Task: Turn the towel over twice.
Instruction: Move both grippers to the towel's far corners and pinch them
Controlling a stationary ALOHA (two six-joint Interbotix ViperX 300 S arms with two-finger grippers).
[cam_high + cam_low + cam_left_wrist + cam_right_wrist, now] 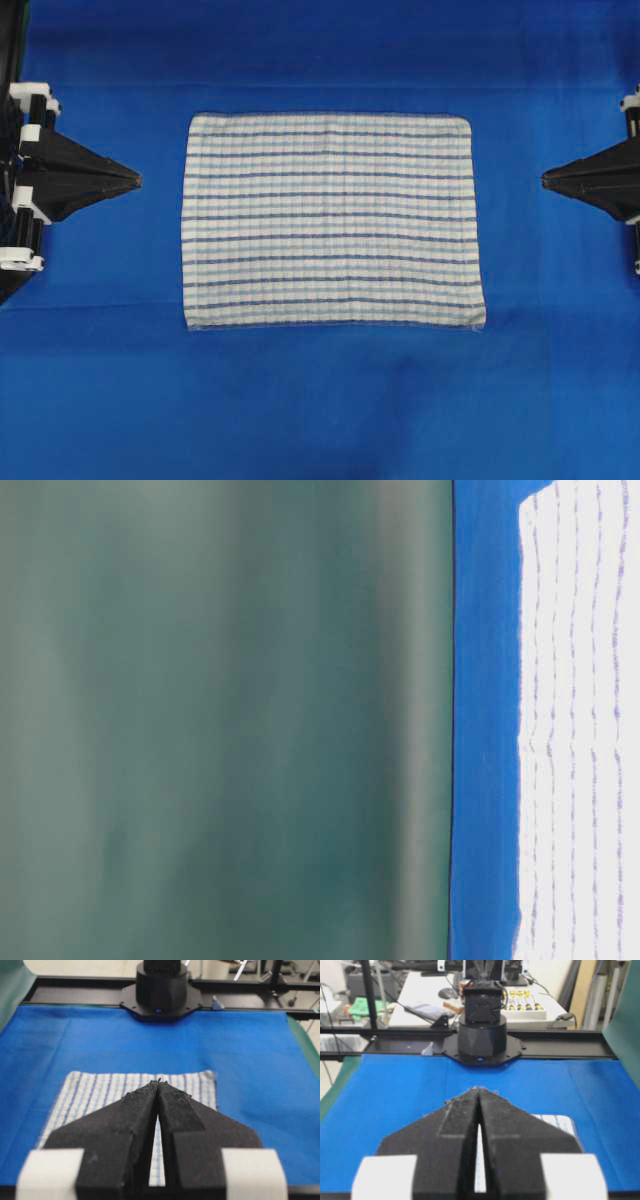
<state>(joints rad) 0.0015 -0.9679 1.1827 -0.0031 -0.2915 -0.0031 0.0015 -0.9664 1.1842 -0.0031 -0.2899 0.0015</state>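
The towel, white with thin blue stripes, lies flat and spread out in the middle of the blue cloth. Its striped surface also runs along the table in the table-level view. My left gripper hovers off the towel's left edge, shut, with nothing between its tips. In the left wrist view the towel lies beyond and under the closed left gripper. My right gripper sits off the towel's right edge, shut and empty. Behind the closed right gripper a corner of the towel peeks out.
A plain blue cloth covers the whole table. The opposite arm's black base stands at the far end in the left wrist view, and the other arm's base in the right wrist view. A green backdrop rises behind the table.
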